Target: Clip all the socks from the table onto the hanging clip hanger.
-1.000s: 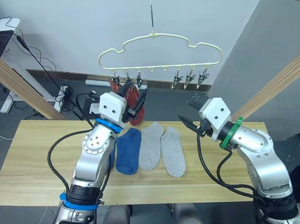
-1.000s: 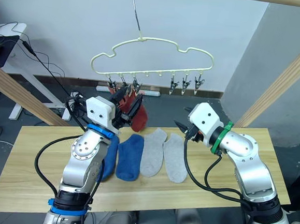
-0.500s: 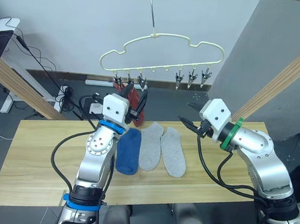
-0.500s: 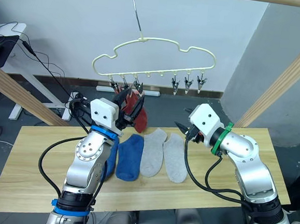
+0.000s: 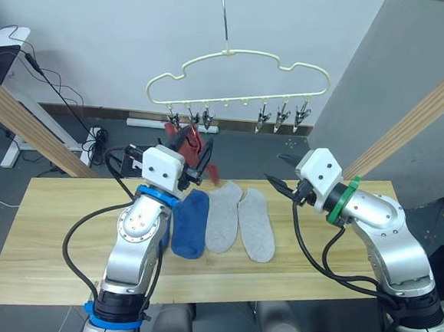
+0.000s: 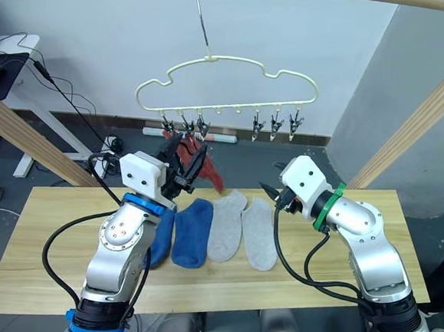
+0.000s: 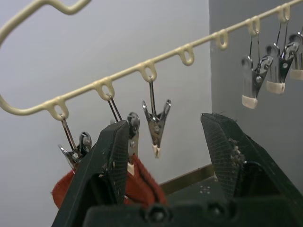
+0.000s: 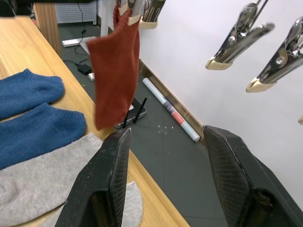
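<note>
1. A long table (image 5: 46, 244) of pale wood with visible grain runs across the near part of the scene
2. Four short socks of soft knit lie side by side near the table's middle: two blue socks (image 5: 189, 223), one partly hidden behind the left arm, and two light grey socks (image 5: 238, 221) just to their right, touching along their edges
3. The left gripper (image 6: 182, 161) is raised above the table's far edge, just below the left end of the hanger; its two black textured fingers (image 7: 110, 156) stand spread apart with nothing between them, and the left wrist view shows red fabric just behind one finger
4. The right gripper (image 5: 282, 173) hovers over the table's far edge, right of the grey socks, fingers (image 8: 230, 170) parted and empty
5. Brick red socks (image 8: 115, 66) hang from the leftmost clips; how many cannot be told
6. The clip hanger (image 5: 236, 79) is a thin pale yellow wire with a wavy cloud-like outline, hung on a metal hook; small metal clips (image 5: 281, 115) dangle in a row, three at its right end empty
</note>
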You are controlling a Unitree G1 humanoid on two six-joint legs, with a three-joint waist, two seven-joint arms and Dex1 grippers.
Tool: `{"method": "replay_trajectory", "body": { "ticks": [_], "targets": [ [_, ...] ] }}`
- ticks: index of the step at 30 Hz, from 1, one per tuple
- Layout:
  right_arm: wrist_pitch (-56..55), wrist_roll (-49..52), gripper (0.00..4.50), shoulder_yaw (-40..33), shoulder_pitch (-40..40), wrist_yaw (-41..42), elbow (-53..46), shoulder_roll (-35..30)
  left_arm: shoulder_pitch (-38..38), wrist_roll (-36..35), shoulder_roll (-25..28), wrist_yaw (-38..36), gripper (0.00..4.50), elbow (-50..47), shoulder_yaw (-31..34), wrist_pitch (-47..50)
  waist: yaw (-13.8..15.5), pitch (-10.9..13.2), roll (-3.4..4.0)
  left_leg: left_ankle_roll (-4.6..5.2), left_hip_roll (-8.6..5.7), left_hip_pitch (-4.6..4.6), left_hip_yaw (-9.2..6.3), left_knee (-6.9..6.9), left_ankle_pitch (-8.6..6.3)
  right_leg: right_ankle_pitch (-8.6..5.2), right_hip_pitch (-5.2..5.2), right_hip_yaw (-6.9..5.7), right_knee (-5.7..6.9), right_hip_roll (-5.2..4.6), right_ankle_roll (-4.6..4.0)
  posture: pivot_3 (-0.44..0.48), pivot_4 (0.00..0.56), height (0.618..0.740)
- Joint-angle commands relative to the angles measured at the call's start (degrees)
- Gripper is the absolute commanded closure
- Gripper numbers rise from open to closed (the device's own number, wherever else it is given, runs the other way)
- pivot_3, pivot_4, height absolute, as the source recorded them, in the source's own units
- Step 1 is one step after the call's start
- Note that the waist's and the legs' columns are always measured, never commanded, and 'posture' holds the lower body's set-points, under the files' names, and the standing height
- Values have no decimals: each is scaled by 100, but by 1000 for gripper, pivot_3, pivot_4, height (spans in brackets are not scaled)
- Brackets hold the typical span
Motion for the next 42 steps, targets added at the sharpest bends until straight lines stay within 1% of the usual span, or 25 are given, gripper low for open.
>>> {"method": "replay_trajectory", "body": {
  "ticks": [1, 9, 12, 17, 28, 42],
  "targets": [
    [-147, 86, 2000, -109, -52, -2, -267, -34, -83, 35, -30, 7, 1833, 102, -37, -98, -2, 0, 0, 0, 0, 1, 0, 0, 0, 0, 0, 0, 0, 0, 0, -286, 292, 733],
    [-140, 169, 2000, -131, -52, 39, -327, -22, -501, 59, 18, -27, 1833, 771, 31, -267, -3, 0, 0, 0, 0, 1, 0, -1, 0, 0, -1, 1, 2, 2, 0, -290, 294, 733],
    [-191, 358, 2000, -141, -56, 105, -406, 53, -633, 67, 0, -15, 1833, 946, 23, -345, -5, 0, 0, 0, 0, 0, -1, -1, 0, 0, 0, 0, 2, 2, 0, -294, 295, 733],
    [-193, 997, 2000, -250, -19, 238, -687, 270, -829, 96, -25, 15, 1833, 1191, 30, -473, -5, 0, 0, 0, 0, 0, -1, -1, 0, 0, -1, -1, 2, 2, 0, -299, 296, 733],
    [-112, 1574, 2000, -342, -128, 176, -820, 334, -1056, 126, -64, 124, 1833, 1422, 103, -641, -14, 0, 0, 0, 0, 1, -1, 0, 0, 0, 0, -1, 3, 2, 0, -303, 295, 733],
    [-254, 1425, 2000, -217, -134, 154, -667, 202, -1344, 264, -125, 316, 1833, 1575, 79, -719, -15, 0, 0, 0, 0, 1, -1, 0, 0, 0, 0, -1, 4, 2, 0, -301, 294, 733]
  ]
}}
